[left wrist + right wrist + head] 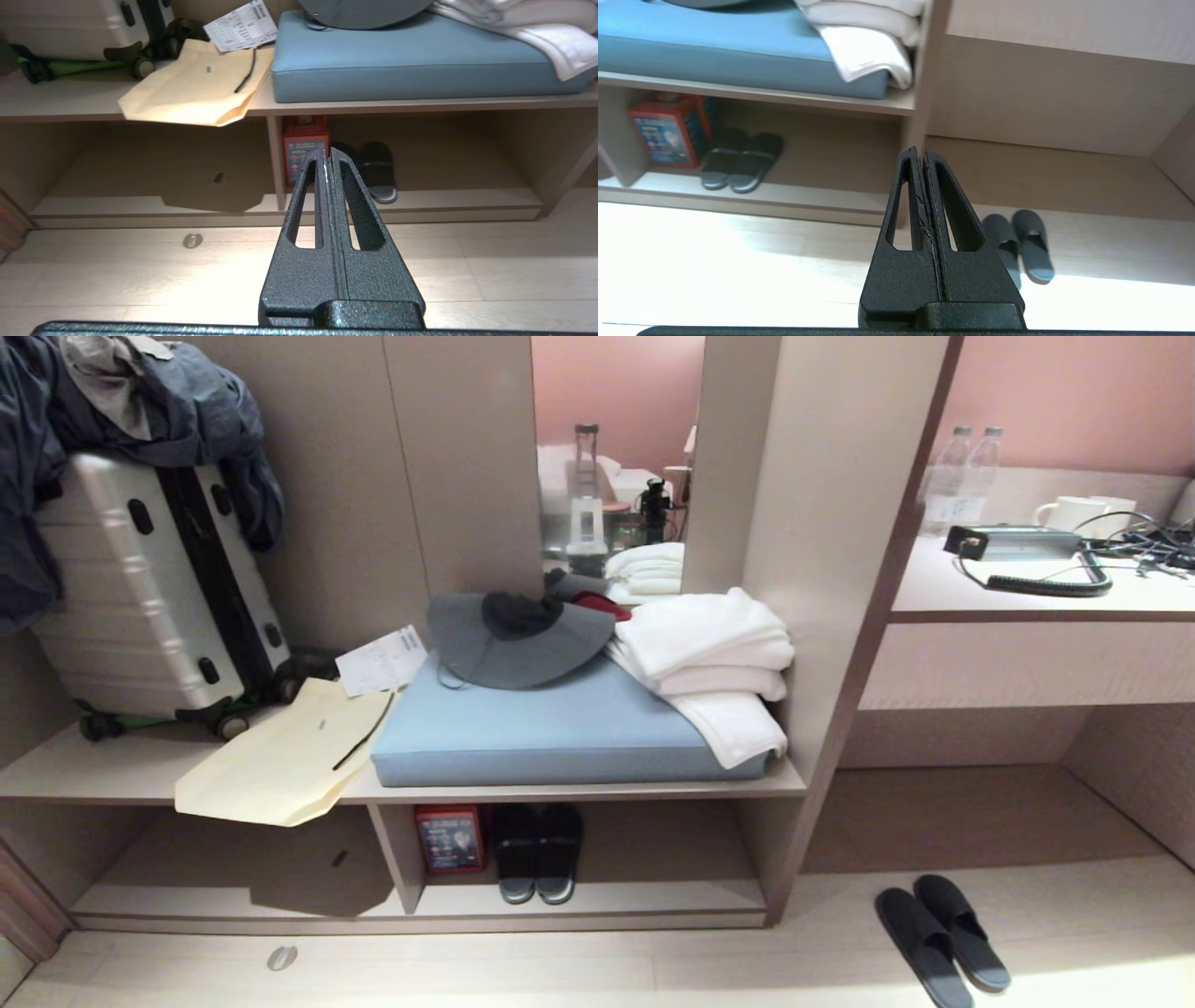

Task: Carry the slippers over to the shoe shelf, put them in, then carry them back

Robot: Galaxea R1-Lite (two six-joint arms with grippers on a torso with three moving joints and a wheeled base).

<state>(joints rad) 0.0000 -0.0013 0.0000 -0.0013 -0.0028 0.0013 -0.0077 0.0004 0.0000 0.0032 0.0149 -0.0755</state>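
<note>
Slippers [943, 943], flat dark grey fabric pair, lie on floor right of pale beige wood shoe shelf [653, 896]. Left gripper [328, 156] and right gripper [920, 154]: jaws closed, empty. Open right wide, approach low, pinch both together.

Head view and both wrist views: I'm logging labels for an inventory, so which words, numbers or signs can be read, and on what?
No text can be read in any view.
Paper slip beside the suitcase: printed lines, too small to read.
Red box in the low shelf: printed front, blurred.
Water bottles on the desk: labels too small to read.
</note>
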